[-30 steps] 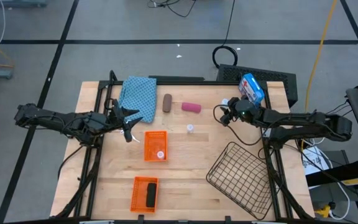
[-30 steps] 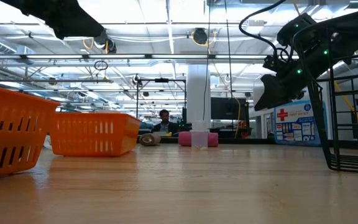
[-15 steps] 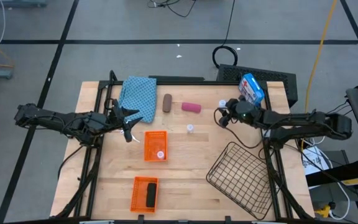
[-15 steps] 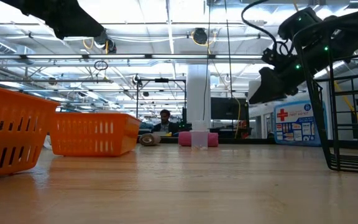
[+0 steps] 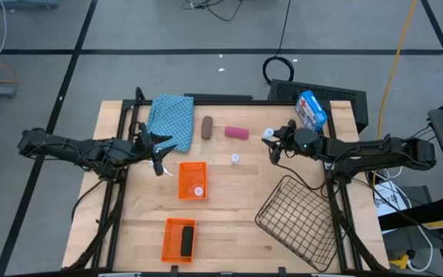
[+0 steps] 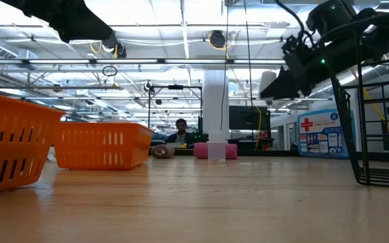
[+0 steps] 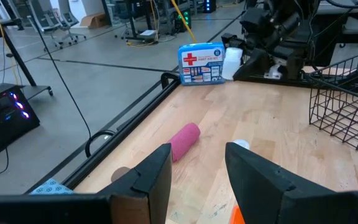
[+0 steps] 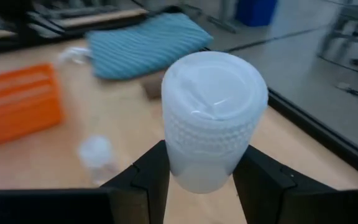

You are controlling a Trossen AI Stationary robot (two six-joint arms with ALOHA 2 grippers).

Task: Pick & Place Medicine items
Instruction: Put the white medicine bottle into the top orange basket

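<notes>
1. Since a second ago the right arm has swung inward from beside the blue-and-white first-aid box toward table centre, lifting a little; the left arm has not shifted.
2. Light wooden table: black wire basket at the near right corner, teal knitted cloth at the far left.
3. Two orange slotted plastic bins: the middle one holds a tiny white round vial; the nearer one holds a short black cylinder.
4. Right gripper: fingers closed onto a small white ribbed-cap vial, held upright between them, lifted clear of the table.
5. Left gripper: parked at the left edge beside the cloth, fingers parted, holding nothing.
6. Key relation: the middle orange bin lies inward and nearer the front from the right gripper, well apart; the carried vial looks bound for it since one vial already sits there. Left gripper is closer to that bin, but the right one has the load.
7. Still loose on the table: short brown cylinder and short pink cylinder, side by side near the far edge; pink lies crosswise, brown points front-to-back.
8. One more tiny white vial stands between the pink cylinder and the middle bin.
</notes>
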